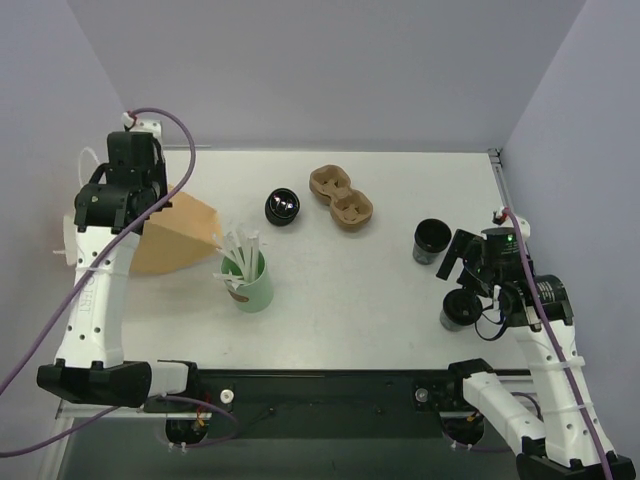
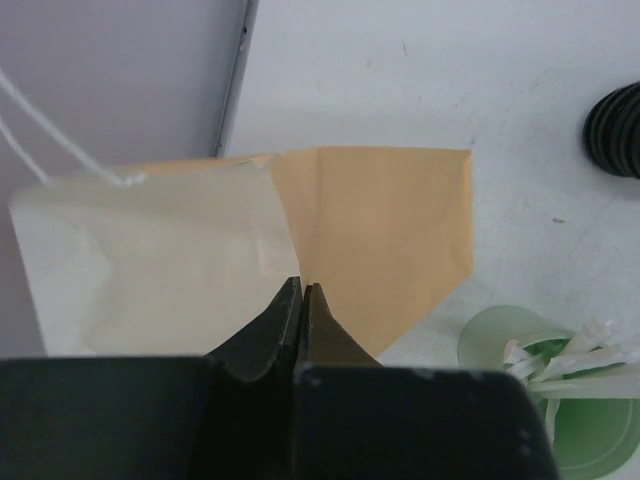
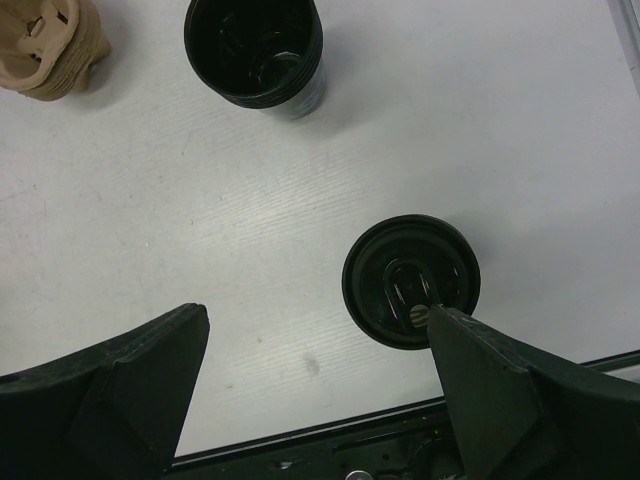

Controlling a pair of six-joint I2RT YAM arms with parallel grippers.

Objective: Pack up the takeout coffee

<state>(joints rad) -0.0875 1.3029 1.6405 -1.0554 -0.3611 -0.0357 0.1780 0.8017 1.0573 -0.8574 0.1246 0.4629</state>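
The takeout coffee, a short black cup with a black lid, stands near the front right of the table. In the right wrist view the takeout coffee lies below and just inside my right finger, which overlaps its lid. My right gripper hovers over it, open wide, touching nothing. At the far left a brown paper bag is held up above the table. My left gripper has its fingertips pressed together on the bag's edge, where the pale panel meets the brown one.
A lidless black cup stands just behind the coffee. A cardboard cup carrier and a black cup with a shiny inside sit mid-table. A green cup with white straws stands beside the bag.
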